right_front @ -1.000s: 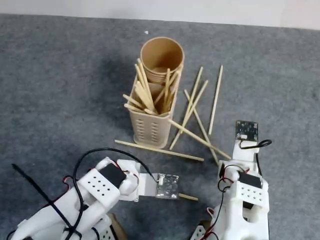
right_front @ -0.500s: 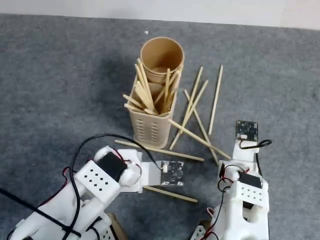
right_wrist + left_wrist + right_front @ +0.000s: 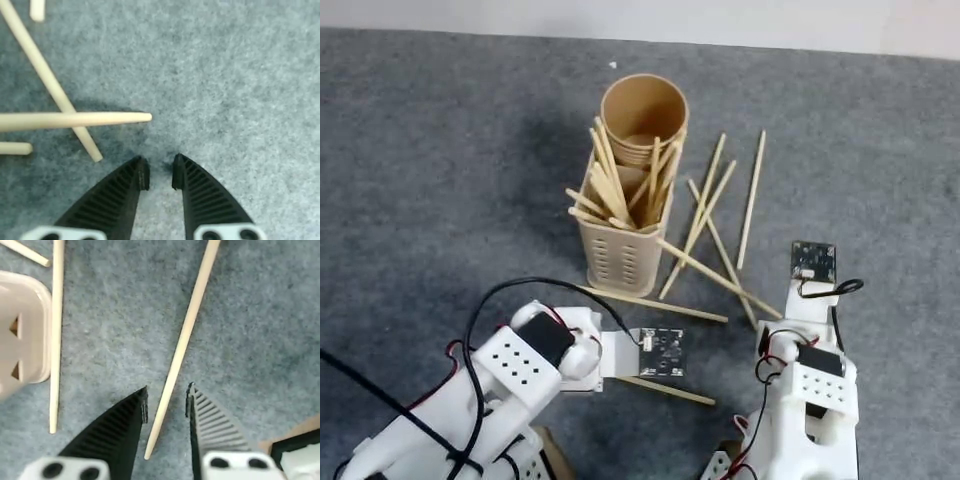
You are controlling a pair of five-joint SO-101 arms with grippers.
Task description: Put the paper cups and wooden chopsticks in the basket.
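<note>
Left gripper (image 3: 167, 390) straddles a chopstick (image 3: 186, 335); basket (image 3: 618, 258) holds cups (image 3: 643, 108), chopsticks (image 3: 605, 185).

Our tabletop (image 3: 440, 150) is covered in fuzzy grey carpet-type stuff, lit pretty evenly. Along the far edge we see a pale strip (image 3: 720, 20); can't tell if it's wall or bare surface.

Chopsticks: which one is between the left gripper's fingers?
The lone chopstick nearest the arms, its end between the left gripper's fingers; the others lie nearer the basket.
</note>
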